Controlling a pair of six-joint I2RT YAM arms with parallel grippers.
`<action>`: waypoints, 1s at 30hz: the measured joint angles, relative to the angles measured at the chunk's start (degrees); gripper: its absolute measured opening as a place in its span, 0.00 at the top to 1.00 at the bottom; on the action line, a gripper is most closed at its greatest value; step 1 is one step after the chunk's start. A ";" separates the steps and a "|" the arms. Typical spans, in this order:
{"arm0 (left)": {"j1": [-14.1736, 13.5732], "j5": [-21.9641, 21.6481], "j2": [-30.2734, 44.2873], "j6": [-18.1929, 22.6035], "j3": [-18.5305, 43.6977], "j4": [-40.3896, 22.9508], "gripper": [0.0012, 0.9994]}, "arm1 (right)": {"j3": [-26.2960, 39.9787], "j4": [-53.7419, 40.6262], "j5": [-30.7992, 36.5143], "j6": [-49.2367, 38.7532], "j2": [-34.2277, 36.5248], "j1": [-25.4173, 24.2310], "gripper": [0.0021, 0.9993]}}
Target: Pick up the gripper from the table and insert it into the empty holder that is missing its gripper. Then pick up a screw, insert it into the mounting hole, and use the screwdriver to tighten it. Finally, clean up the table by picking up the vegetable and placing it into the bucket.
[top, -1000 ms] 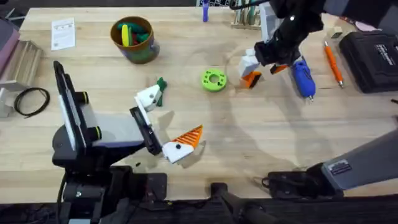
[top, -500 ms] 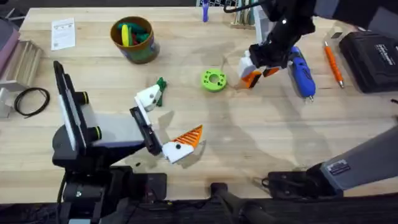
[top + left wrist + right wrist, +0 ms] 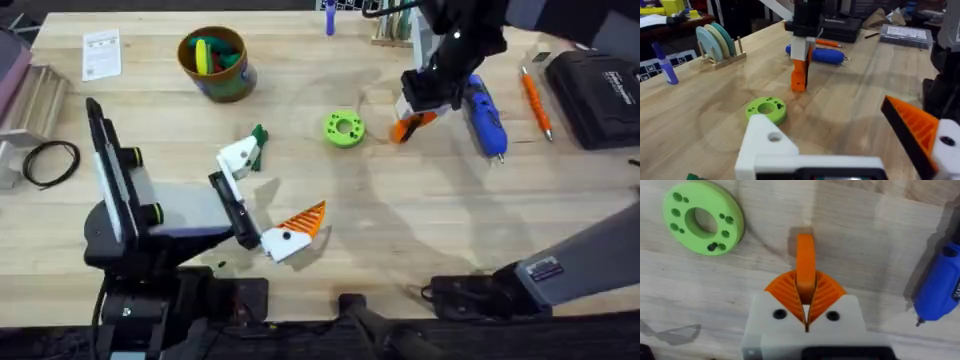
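Note:
My right gripper [image 3: 408, 120] is shut on the gripper [image 3: 404, 129], a small orange tip held upright with its lower end at the table. In the right wrist view the ribbed orange pads [image 3: 782, 287] pinch the orange tip [image 3: 805, 260]. My left gripper [image 3: 275, 188] is open and raised over the table. One of its fingers is the bare white holder [image 3: 238, 155] with the mounting hole [image 3: 774, 136]; the other carries an orange tip [image 3: 303, 219]. The dark-green vegetable [image 3: 259, 138] lies beside the holder. The blue screwdriver [image 3: 486, 116] lies just right of my right gripper. The bucket [image 3: 215, 64] stands far left.
A lime-green ring disc [image 3: 343, 128] lies between the two grippers, with a small dark screw-like piece [image 3: 713, 246] on it. An orange pen-like tool [image 3: 535, 102] and a black case [image 3: 598, 92] are at the right. A disc rack [image 3: 720, 42] stands at the far edge.
My right gripper's fingers stood apart around the orange tip a second ago; they have closed on it and shifted slightly left. The left arm has not moved.

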 joint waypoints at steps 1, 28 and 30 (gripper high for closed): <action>0.00 0.00 -0.01 0.00 0.00 0.00 0.01 | 0.00 -0.02 0.00 0.02 -0.01 0.00 0.99; 0.00 0.00 -0.02 0.00 0.00 0.00 0.01 | -9.49 29.78 -36.84 5.67 -15.89 -4.87 0.99; 0.00 0.00 -0.02 0.00 0.00 0.00 0.01 | -13.67 38.72 -42.65 8.40 -15.89 -5.76 0.99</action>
